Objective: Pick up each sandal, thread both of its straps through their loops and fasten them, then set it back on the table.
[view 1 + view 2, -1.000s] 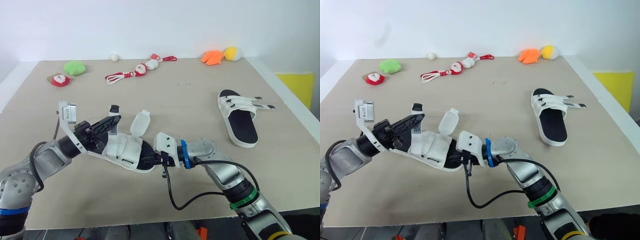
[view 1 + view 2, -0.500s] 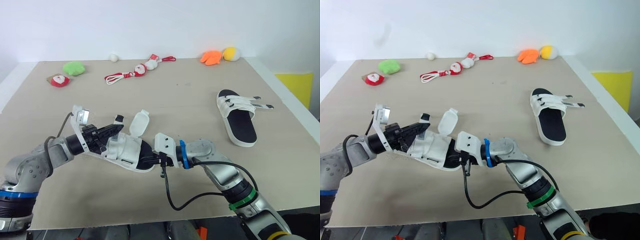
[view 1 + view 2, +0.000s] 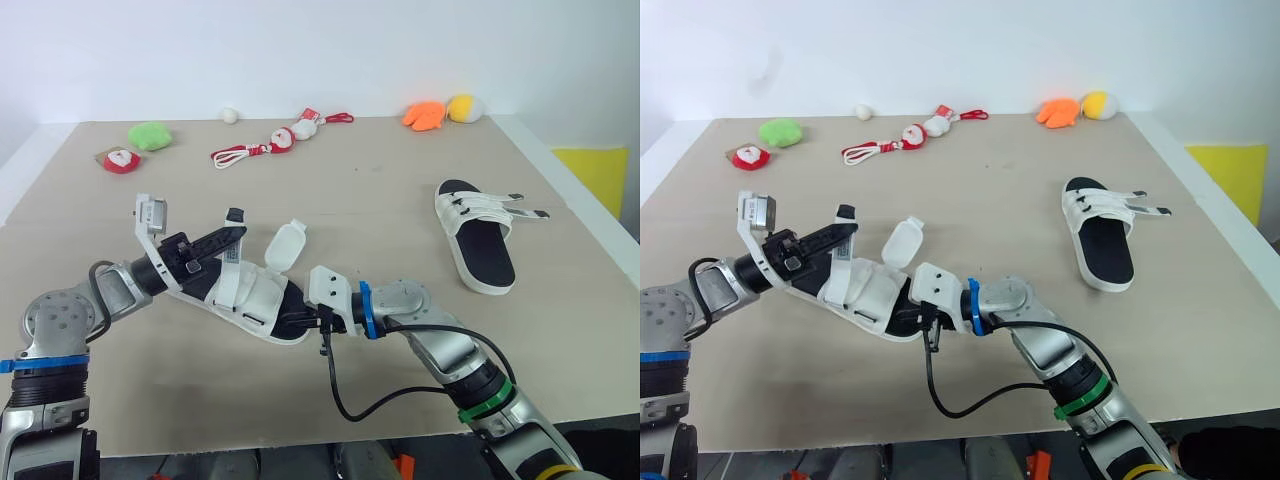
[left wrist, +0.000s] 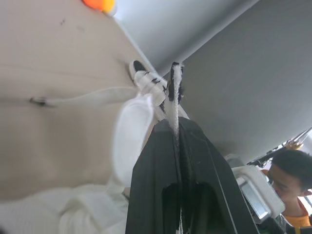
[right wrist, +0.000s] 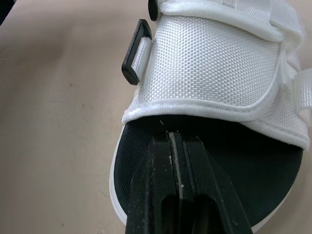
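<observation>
On counter [image 3: 400, 170]: second sandal [image 3: 478, 238] rests far right, well apart. Left of centre, near edge: held sandal [image 3: 252, 298] spans both hands. Right hand [image 5: 173, 139] clenched on sole [image 5: 219, 165]. Left hand [image 4: 174, 123] pinches strap [image 4: 175, 92]. Risk: thin strap slips out, or pull twists sole free.

1. The light is bright and even, and seems to come from above.
2. The table [image 3: 400, 200] looks pale and smooth, with no shiny glare.
3. Only soft, faint shadows lie around the held sandal [image 3: 250, 295].
4. In the left wrist view the sandal's white cloth is blurry up close, and the far side looks grey and dim.
</observation>
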`<state>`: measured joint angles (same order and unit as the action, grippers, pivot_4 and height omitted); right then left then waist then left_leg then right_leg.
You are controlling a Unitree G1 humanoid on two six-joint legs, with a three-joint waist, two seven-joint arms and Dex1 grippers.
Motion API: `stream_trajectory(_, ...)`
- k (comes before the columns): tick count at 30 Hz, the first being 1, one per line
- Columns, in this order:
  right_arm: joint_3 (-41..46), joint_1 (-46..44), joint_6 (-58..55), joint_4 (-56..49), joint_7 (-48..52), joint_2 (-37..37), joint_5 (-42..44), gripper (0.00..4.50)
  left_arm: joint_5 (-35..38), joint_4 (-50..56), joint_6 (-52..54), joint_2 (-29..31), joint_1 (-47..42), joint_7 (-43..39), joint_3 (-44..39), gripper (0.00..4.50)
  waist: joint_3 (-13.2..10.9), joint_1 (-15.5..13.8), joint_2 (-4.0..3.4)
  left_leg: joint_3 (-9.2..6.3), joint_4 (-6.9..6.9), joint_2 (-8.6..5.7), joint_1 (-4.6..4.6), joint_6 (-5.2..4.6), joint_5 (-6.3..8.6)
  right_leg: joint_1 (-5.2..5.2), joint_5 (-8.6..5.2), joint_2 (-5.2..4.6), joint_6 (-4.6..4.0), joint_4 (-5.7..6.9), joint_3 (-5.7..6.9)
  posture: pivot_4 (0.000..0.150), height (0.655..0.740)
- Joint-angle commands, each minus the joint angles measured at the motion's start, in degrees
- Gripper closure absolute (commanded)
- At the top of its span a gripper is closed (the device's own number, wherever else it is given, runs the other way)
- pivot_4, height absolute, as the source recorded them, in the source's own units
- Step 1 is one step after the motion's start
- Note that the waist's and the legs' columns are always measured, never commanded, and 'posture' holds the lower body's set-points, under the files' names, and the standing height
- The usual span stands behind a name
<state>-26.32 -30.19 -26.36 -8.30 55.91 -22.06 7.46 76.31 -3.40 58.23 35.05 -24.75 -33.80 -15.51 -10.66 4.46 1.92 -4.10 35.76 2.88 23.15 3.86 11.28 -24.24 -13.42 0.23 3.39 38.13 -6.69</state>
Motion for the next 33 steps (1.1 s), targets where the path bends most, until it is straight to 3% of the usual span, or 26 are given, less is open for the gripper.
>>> stream_trajectory(1,-0.11,0.41,-0.53,-1.35,-0.08,-0.29,-0.09,4.50,-1.67,0.30,1.14,-0.46,-0.73,-1.22,-0.01,4.45,0.00,0.00,0.00,0.00,0.00,0.00,0.00,0.00,0.00,0.00,0.00,0.00,0.00,0.00,0.00,0.150,0.7400)
stream_trajectory(13,0.09,0.72,-1.64,-2.19,-0.37,-0.44,0.08,4.50,-12.53,-2.58,-0.40,-2.21,-0.98,-6.00,2.75,4.45,0.00,0.00,0.00,-0.01,-0.02,-0.01,0.00,0.01,0.00,0.00,-0.01,0.00,-0.02,-0.01,0.00,0.150,0.7400)
stream_trajectory(16,0.11,0.77,-1.87,-2.36,-0.49,-0.44,0.15,4.50,-13.82,-3.05,0.50,-1.38,-1.47,-8.12,2.83,3.62,0.00,0.00,0.01,-0.01,-0.02,-0.01,0.00,0.01,0.00,0.00,-0.01,0.00,-0.02,-0.01,0.00,0.150,0.7400)
stream_trajectory(20,0.11,0.81,-1.83,-2.36,-0.56,-0.46,0.18,4.50,-16.28,-4.53,0.06,-0.75,-2.97,-9.97,2.48,1.61,0.00,0.00,0.00,-0.01,-0.03,-0.01,0.00,0.01,0.00,0.00,-0.01,0.00,-0.02,-0.01,0.00,0.150,0.7400)
stream_trajectory(26,0.03,0.56,-1.73,-2.08,-0.60,-0.34,0.27,4.50,-18.05,-8.59,3.29,1.40,-7.55,-15.11,3.47,1.61,0.00,0.02,0.01,-0.03,-0.03,-0.01,0.03,0.01,0.00,-0.04,-0.02,0.02,-0.01,-0.01,0.02,0.150,0.7400)
stream_trajectory(33,0.15,0.35,-1.74,-1.81,-0.73,-0.32,0.32,4.50,-24.31,-20.38,6.01,3.26,-16.51,-22.51,8.24,1.61,0.00,0.03,0.01,-0.04,-0.04,-0.01,0.06,0.01,0.00,-0.05,-0.02,0.02,0.00,-0.01,0.05,0.150,0.7400)
